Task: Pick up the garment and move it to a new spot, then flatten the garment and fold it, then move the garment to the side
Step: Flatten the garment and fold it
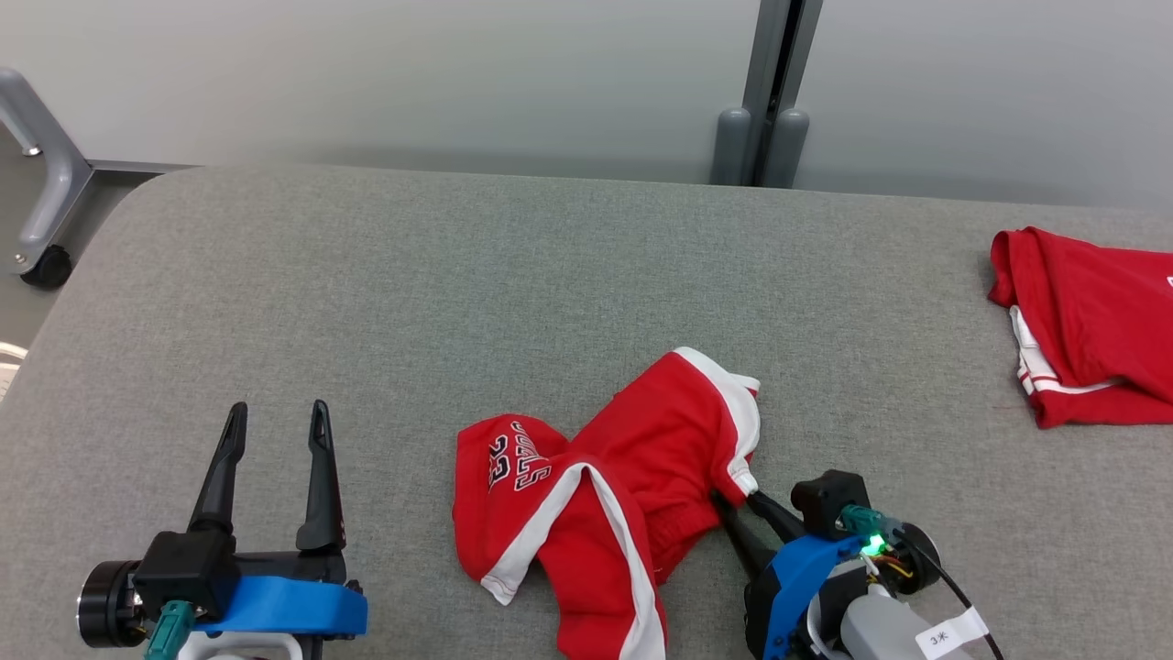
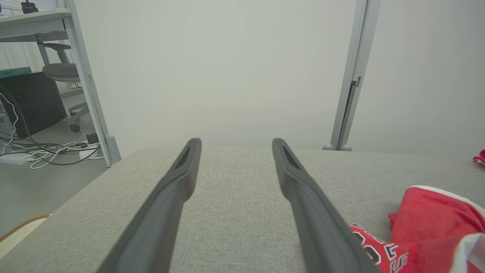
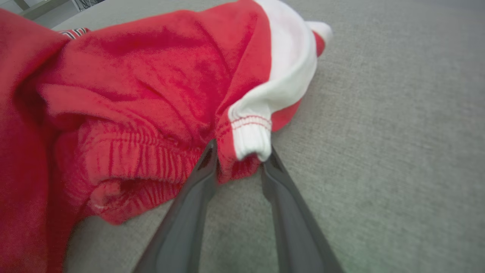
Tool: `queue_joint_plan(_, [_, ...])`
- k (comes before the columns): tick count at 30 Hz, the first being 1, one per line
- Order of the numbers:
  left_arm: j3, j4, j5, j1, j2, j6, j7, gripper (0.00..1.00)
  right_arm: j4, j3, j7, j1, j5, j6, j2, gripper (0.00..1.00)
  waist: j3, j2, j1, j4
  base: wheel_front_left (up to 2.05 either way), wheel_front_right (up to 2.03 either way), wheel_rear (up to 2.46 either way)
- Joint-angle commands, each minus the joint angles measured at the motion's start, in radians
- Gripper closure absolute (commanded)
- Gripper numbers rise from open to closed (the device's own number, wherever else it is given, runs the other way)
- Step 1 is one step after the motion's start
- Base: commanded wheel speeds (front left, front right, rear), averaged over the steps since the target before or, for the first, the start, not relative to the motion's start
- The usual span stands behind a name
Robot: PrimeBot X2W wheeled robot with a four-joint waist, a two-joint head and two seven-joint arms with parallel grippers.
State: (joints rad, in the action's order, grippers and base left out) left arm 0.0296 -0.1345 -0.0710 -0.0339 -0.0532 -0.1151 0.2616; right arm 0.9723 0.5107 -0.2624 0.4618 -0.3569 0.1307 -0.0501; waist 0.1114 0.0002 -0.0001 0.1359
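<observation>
Limp, likely light garment (image 1: 605, 477): right end effector (image 3: 240, 151) is straddling its firmer waistband (image 3: 151, 159), pinch uncertain; left end effector (image 1: 279, 408) is standing spread.

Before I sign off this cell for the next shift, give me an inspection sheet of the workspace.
Surface: grey fabric-covered table, rounded corner at the far left.
Job's things: red garment with white trim, crumpled, near the front edge.
Clutter: second red garment at the table's right end.
Grippers: left gripper open over the table, apart from the cloth; right gripper straddles the garment's white-trimmed hem, firm grip not clear.
Cables: black cable at the right wrist; loose cables on the floor.
Surroundings: pale wall, grey post, wheeled frame, office chair.
</observation>
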Motion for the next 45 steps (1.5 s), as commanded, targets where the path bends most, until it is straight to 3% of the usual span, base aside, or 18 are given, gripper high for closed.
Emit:
queue_joint_plan(1, [0.005,-0.002,0.002,-0.010,0.002,-0.002,0.005,0.00,-0.012,-0.006,-0.003,0.016,-0.004,0.000,-0.001,1.00,-0.001,-0.0002,0.0001,-0.004,0.00,0.00,0.00])
queue_joint_plan(11, [-0.011,-0.004,0.005,-0.022,0.003,-0.005,0.005,0.00,-0.146,-0.155,-0.003,0.121,0.058,0.000,-0.161,1.00,-0.003,-0.0002,0.0001,0.000,0.00,0.00,0.00])
queue_joint_plan(15, [-0.032,-0.007,-0.003,-0.024,0.003,-0.006,0.005,0.00,-0.131,-0.187,-0.003,0.180,0.084,0.000,-0.223,1.00,-0.004,-0.0002,0.0001,0.015,0.00,0.00,0.00])
queue_joint_plan(19, [-0.048,-0.009,-0.008,-0.023,0.003,-0.004,0.005,0.00,-0.080,-0.216,-0.003,0.227,0.094,0.000,-0.241,1.00,-0.001,-0.0002,0.0001,0.028,0.00,0.00,0.00])
queue_joint_plan(20, [-0.050,-0.011,-0.011,-0.023,0.003,-0.004,0.005,0.00,-0.057,-0.220,-0.003,0.233,0.096,0.000,-0.241,0.62,0.000,-0.0002,0.0001,0.029,0.00,0.00,0.00])
queue_joint_plan(21, [-0.052,-0.013,-0.013,-0.022,0.003,-0.004,0.005,0.00,-0.035,-0.218,-0.003,0.238,0.098,0.000,-0.238,0.00,0.000,-0.0002,0.0001,0.030,0.00,0.00,0.00])
queue_joint_plan(24, [-0.057,-0.016,-0.014,-0.022,0.003,-0.004,0.005,0.00,-0.011,-0.230,-0.003,0.257,0.095,0.000,-0.229,0.00,0.001,-0.0002,0.0001,0.029,0.00,0.00,0.00])
queue_joint_plan(27, [-0.055,-0.018,-0.014,-0.018,0.003,-0.001,0.005,0.00,-0.061,-0.265,-0.004,0.236,0.101,0.000,-0.225,0.00,-0.004,-0.0002,0.0001,0.015,0.00,0.00,0.00])
queue_joint_plan(35, [-0.050,-0.023,-0.007,0.002,0.003,-0.004,0.005,0.00,-0.333,-0.382,-0.003,0.079,0.141,0.000,-0.212,0.00,-0.034,-0.0002,0.0001,-0.044,0.00,0.00,0.00])
queue_joint_plan(45, [-0.041,-0.027,-0.003,0.031,0.003,-0.008,0.005,0.00,-0.682,-0.478,-0.003,-0.251,0.139,0.000,-0.131,0.00,-0.071,-0.0002,0.0001,-0.087,0.00,0.00,0.00])
